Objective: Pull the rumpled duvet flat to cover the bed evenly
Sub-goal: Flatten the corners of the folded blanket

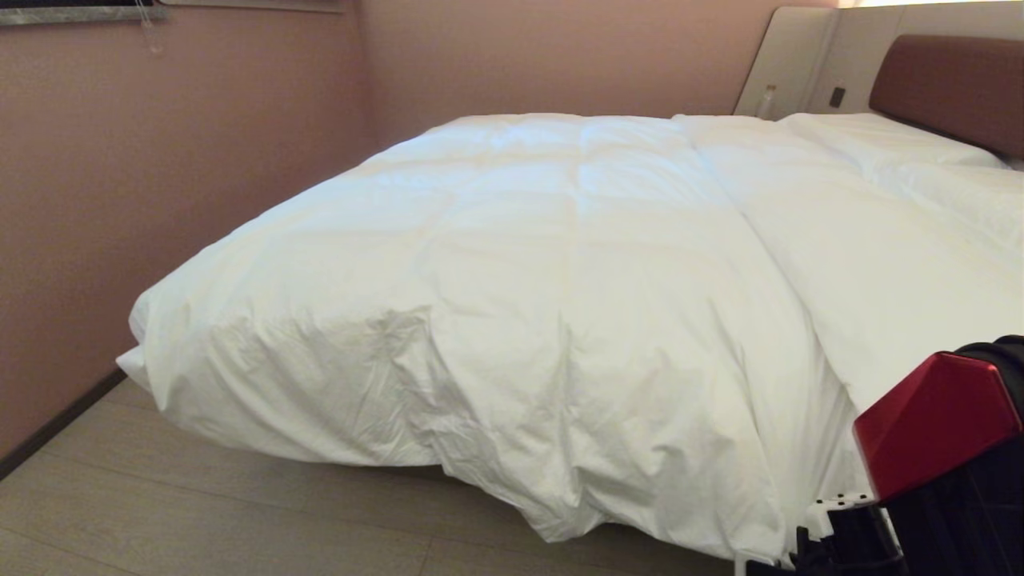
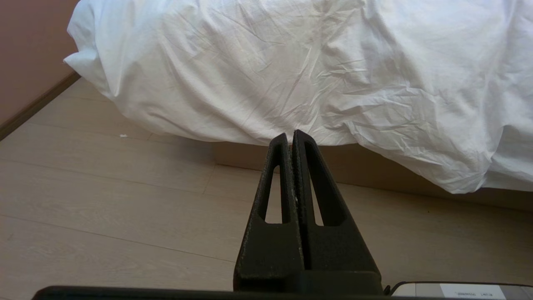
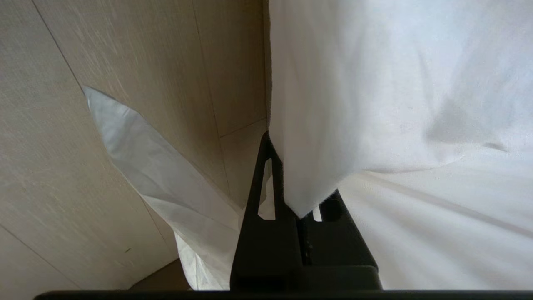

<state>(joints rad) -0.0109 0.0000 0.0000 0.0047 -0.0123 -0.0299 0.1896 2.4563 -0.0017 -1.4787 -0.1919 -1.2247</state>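
White and puffy, the duvet [image 1: 560,264] lies across the bed [image 1: 944,88], filling the head view from about nine o'clock round to three. Its top shows faint quilted squares. Its near edge hangs crumpled over the long side of the bed, dipping lowest toward six o'clock, where it comes close to the pale wood floor [image 1: 200,512]. A long crease runs from twelve o'clock down toward five. At two o'clock a pillow [image 1: 872,136] sits below the brown padded headboard [image 1: 952,84], with a beige panel [image 1: 788,60] at its side. Pink wall [image 1: 160,200] closes off the nine o'clock side.

Down at five o'clock in the head view, a red and black part of the right arm [image 1: 936,424] sits against the duvet's hanging corner. In the right wrist view, the right gripper [image 3: 287,183] has its fingers pressed together on a fold of the duvet's edge; the cloth drapes over one finger, so the pinch itself is probably inside that fold and only partly seen.

The left gripper [image 2: 291,137] hangs low in front of the bed, fingers shut tight against each other with nothing between them, tips just short of the duvet's overhanging hem.
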